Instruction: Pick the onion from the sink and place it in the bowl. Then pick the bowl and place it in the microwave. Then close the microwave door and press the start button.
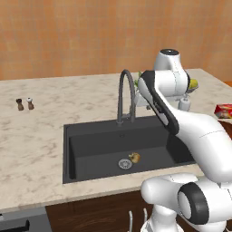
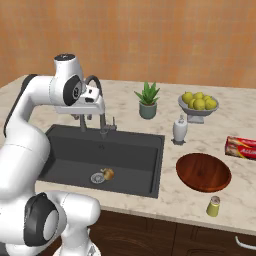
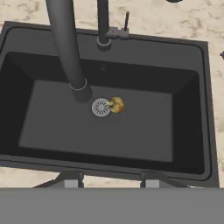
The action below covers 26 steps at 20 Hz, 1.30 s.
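Note:
The small tan onion (image 1: pixel 134 157) (image 2: pixel 108 174) (image 3: pixel 116 105) lies on the floor of the dark sink (image 1: pixel 99 136) (image 2: pixel 75 150) (image 3: pixel 144 131), touching the right side of the round silver drain (image 3: pixel 101 107). My gripper (image 2: pixel 101 111) (image 3: pixel 109 180) hovers high above the basin beside the tap and looks down into it. Its fingertips (image 3: pixel 70 179) stand apart with nothing between them, so it is open. The reddish-brown bowl (image 2: pixel 203 171) rests on the counter to the right of the sink. The microwave and its door are out of view.
The dark gooseneck tap (image 1: pixel 124 95) (image 3: pixel 65 43) arches over the basin close to my hand. On the right counter stand a potted plant (image 2: pixel 148 102), a soap dispenser (image 2: pixel 179 130), a grey bowl of lemons (image 2: pixel 198 104), a red box (image 2: pixel 241 147) and a small yellow cup (image 2: pixel 213 206). Two shakers (image 1: pixel 25 104) stand far left.

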Available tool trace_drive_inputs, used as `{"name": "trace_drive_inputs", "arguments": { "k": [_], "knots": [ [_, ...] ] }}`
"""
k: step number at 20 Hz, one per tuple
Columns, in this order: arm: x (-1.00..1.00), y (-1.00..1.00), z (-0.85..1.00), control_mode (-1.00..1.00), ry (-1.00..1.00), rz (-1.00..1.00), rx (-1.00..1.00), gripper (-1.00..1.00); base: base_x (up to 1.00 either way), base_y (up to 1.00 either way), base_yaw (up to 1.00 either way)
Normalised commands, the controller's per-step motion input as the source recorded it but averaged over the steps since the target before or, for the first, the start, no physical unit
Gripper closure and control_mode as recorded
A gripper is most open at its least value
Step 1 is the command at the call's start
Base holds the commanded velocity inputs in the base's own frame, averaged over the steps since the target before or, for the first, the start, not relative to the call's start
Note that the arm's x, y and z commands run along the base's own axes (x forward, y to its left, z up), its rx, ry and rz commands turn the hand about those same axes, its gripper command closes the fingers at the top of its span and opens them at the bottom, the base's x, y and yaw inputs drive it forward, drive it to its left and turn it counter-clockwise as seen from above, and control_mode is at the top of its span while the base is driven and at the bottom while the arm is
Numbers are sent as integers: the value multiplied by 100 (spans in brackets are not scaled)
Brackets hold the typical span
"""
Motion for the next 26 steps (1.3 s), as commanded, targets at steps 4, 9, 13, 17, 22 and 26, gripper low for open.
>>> {"name": "trace_drive_inputs", "arguments": {
  "k": [4, 9, 13, 17, 22, 26],
  "knots": [
    [-15, 0, -4, -100, -2, 0, -1, -100, 0, 0, 0],
    [-7, -16, -68, -100, 1, 0, -3, -100, 0, 0, 0],
    [0, -72, -80, -100, 0, 8, 5, -100, 0, 0, 0],
    [0, -48, -65, -100, -2, 43, 16, -100, 0, 0, 0],
    [14, -11, -60, -100, -3, 54, 15, -100, 0, 0, 0],
    [14, -12, -70, -100, -8, 53, 10, -100, 0, 0, 0]
  ]
}}
